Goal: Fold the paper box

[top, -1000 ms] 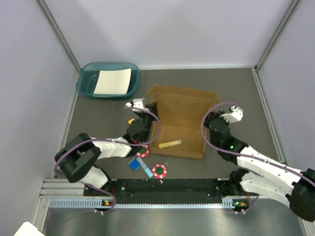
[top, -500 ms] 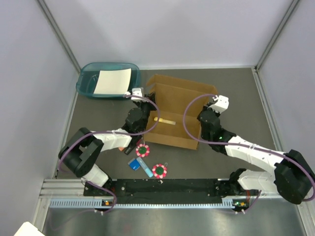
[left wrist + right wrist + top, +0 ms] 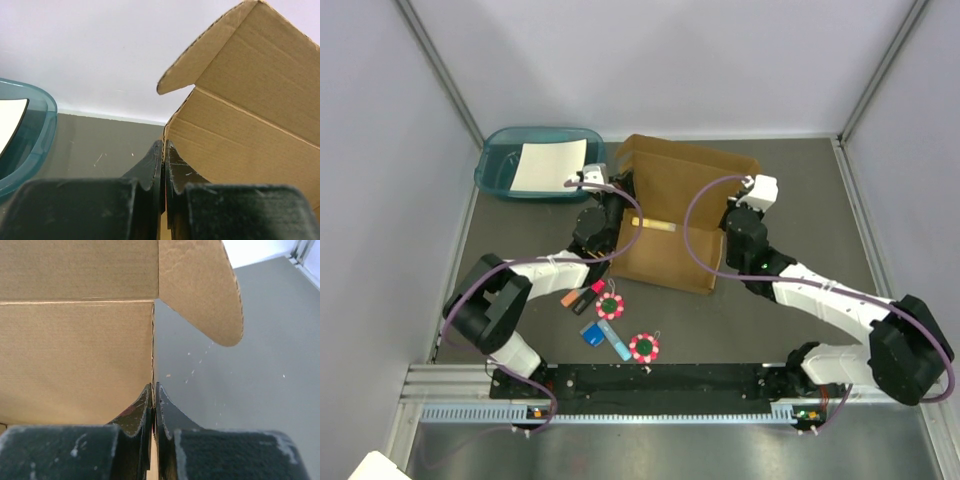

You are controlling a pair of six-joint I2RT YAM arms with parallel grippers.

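The paper box (image 3: 670, 255) is a brown corrugated cardboard sheet, partly folded up in the middle of the table, with its back flap raised. My left gripper (image 3: 622, 208) is shut on the box's left side wall; the left wrist view shows the cardboard (image 3: 250, 100) edge pinched between the jaws of that gripper (image 3: 164, 150). My right gripper (image 3: 729, 222) is shut on the right side wall. In the right wrist view the wall (image 3: 75, 340) runs straight into that gripper (image 3: 154, 390), with a rounded flap (image 3: 200, 285) above. A yellow stick (image 3: 653, 222) lies inside the box.
A teal tray (image 3: 500, 175) holding a white paper sheet (image 3: 548, 165) stands at the back left, close to my left arm. Markers (image 3: 580, 297), two pink round toys (image 3: 610, 305) (image 3: 643, 346) and a blue piece (image 3: 592, 333) lie near the front edge. Walls enclose the grey table (image 3: 800, 200).
Both grippers moved toward the back with the box in their grip, tilting its near panel up. The yellow stick slid toward the back. Markers came into view at the front left.
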